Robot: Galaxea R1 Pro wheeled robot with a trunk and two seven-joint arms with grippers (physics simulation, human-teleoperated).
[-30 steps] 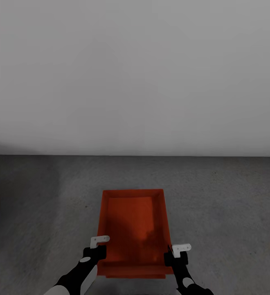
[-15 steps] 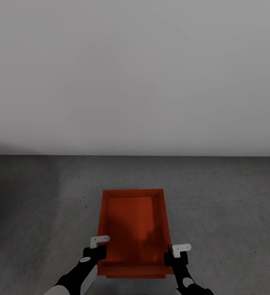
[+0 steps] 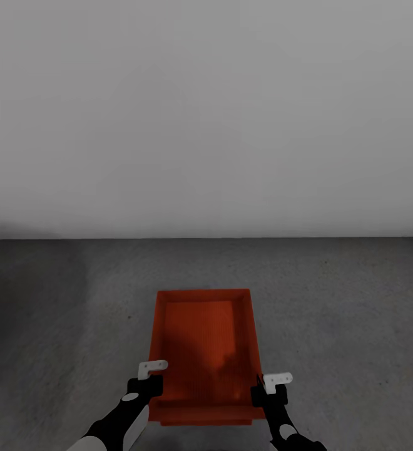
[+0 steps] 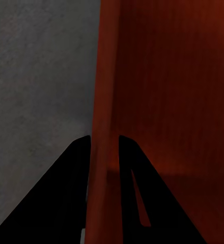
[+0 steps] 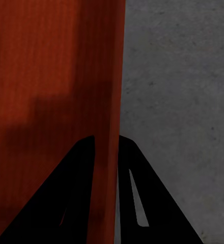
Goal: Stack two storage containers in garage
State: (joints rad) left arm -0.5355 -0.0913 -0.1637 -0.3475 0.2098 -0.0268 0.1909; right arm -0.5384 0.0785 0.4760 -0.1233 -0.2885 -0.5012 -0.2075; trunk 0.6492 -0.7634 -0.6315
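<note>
Dim, flat simulator light, soft throughout.

We see faint shadows inside the red-orange open-top box (image 3: 203, 351), the plain grey wall (image 3: 206, 113) darkening toward lower corners, no glare.

The storage container (image 3: 203, 351) sits over the floor (image 3: 344, 313) before the wall (image 3: 206, 113), left gripper (image 3: 151, 376) and right gripper (image 3: 264, 387) astride its side walls.

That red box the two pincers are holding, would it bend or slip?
The storage container looks thin-walled, so its sides might flex. Each pincer, left and right, clamps only one side wall, so it may slip if jolted. Being empty, it is probably light.
</note>
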